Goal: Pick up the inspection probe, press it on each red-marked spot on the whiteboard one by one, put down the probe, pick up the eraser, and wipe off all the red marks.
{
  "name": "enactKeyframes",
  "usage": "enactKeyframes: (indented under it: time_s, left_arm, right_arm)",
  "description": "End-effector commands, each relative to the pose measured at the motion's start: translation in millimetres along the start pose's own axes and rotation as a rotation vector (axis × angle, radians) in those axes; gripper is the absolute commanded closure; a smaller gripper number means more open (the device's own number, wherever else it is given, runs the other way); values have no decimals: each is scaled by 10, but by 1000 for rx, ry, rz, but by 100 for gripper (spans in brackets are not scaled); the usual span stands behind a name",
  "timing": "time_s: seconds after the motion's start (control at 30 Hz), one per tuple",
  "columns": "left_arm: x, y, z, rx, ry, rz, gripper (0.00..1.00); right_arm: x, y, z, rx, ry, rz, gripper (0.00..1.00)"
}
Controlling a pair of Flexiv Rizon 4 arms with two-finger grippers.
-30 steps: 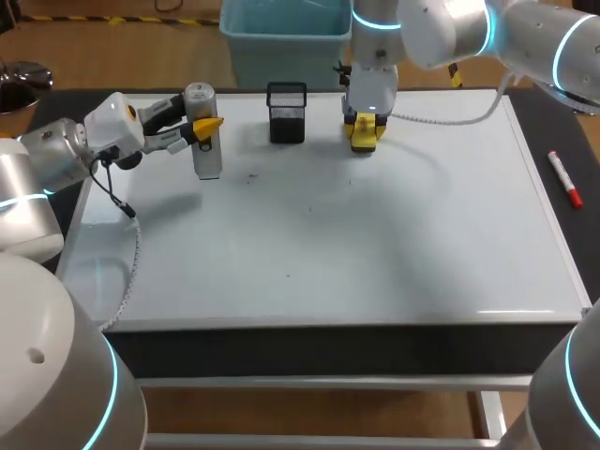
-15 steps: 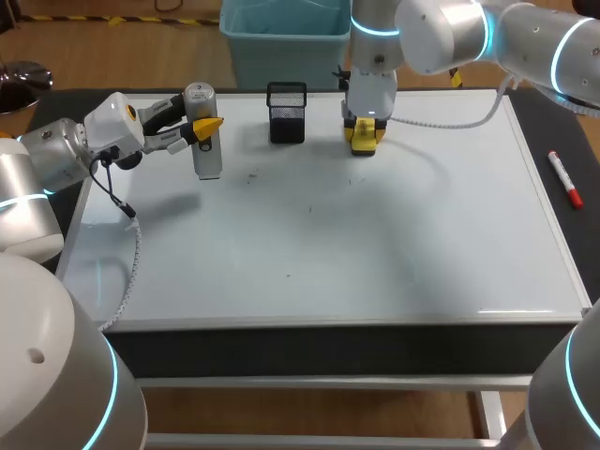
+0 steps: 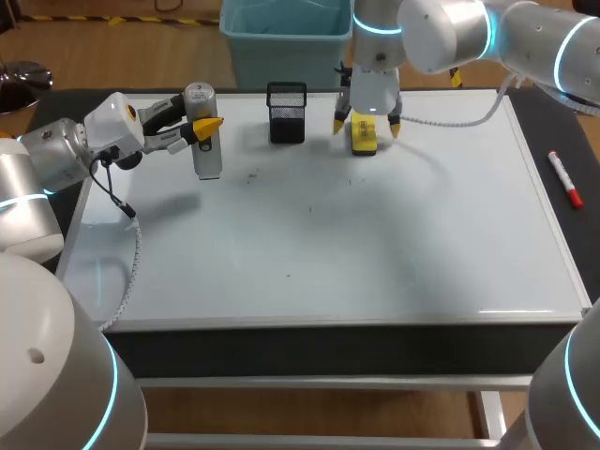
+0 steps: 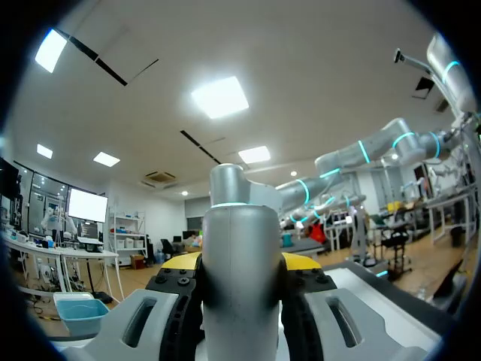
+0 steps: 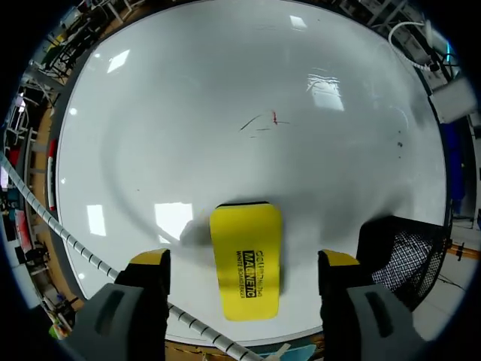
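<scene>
The whiteboard [image 3: 375, 253] lay flat. Near its far left corner the left gripper [image 3: 208, 127] was clamped on the upright probe [image 3: 205, 150]. By the far edge, the yellow eraser [image 5: 246, 259] lay on the board between the right gripper's [image 3: 366, 127] spread fingers, touching neither.

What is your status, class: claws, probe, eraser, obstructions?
Left claw shut on probe, upright above whiteboard. Right claw open, straddling eraser. Mesh holder beside eraser, not blocking.
</scene>
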State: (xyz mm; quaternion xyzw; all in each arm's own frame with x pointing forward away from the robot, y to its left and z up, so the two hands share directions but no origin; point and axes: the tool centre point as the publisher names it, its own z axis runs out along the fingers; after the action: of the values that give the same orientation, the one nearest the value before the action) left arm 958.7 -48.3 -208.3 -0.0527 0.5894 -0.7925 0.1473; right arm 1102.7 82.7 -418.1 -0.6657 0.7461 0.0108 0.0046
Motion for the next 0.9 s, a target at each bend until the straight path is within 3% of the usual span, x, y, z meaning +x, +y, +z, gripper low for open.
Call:
enactKeyframes:
  time_s: [0.03, 0.23, 0.37, 0.5, 0.57, 0.67, 0.9]
  left_arm:
    - [-12, -5, 4, 1, 3, -1, 100]
    - [-12, -5, 4, 1, 3, -1, 100]
    - [-12, -5, 4, 1, 3, -1, 100]
    - [-12, -5, 4, 1, 3, -1, 100]
    - [-12, -5, 4, 1, 3, -1, 100]
    - [-12, -5, 4, 1, 3, -1, 100]
    - [-12, -5, 4, 1, 3, -1, 100]
  right_arm:
    - [137, 29, -179, 2, -43, 40, 0]
    - [336, -135, -420, -91, -247, 246, 0]
    - [466, -215, -588, -123, -305, 376, 0]
    - [627, -314, -780, -169, -310, 566, 0]
    - [736, -367, -877, -198, -407, 590, 0]
    - [881, -399, -994, -209, -464, 645, 0]
    - [1223, -455, -1151, -284, -513, 787, 0]
